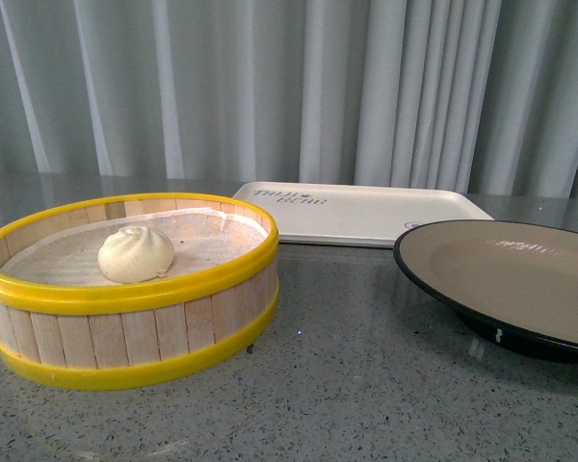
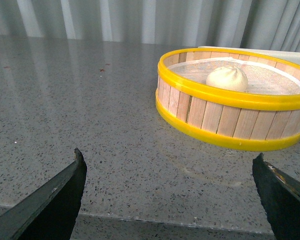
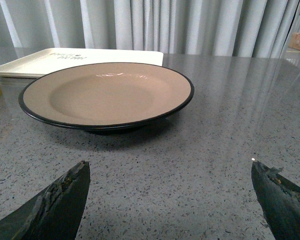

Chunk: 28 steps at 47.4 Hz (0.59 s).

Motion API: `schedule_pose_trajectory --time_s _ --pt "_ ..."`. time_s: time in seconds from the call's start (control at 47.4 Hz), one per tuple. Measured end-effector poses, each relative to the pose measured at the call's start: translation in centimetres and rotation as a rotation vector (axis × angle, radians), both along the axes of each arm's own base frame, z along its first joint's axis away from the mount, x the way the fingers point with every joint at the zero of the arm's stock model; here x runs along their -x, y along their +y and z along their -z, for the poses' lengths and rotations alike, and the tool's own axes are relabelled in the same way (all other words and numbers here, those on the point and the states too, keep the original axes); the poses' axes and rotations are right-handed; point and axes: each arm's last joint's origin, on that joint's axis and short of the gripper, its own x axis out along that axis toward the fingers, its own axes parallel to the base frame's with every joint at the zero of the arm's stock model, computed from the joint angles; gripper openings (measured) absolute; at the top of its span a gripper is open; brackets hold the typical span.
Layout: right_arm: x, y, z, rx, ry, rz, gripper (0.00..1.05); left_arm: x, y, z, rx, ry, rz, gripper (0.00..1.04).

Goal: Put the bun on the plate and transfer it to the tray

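On the tabletop [image 1: 347, 375], the bun [image 1: 136, 253] sat inside the steamer basket [image 1: 125, 332], with the plate [image 1: 520, 279] to its right and the tray [image 1: 356, 217] behind them. The left pincer [image 2: 168, 165] and the right pincer [image 3: 169, 170] gaped wide, holding nothing.

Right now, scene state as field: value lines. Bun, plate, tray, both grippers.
bun: inside the steamer basket, not gripped
plate: empty, on the table, right of the basket
tray: at the back, behind basket and plate, nothing seen on it
left gripper: open, holding nothing, faces the basket
right gripper: open, holding nothing, faces the plate
task progress: bun not yet on plate, plate not yet on tray
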Motion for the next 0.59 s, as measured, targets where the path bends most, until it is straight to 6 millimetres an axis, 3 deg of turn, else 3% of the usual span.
schedule_pose_trajectory --time_s 0.591 --pt "0.0 0.0 0.0 0.0 0.0 0.0 0.96 0.0 0.0 0.0 0.0 0.0 0.0 0.98"
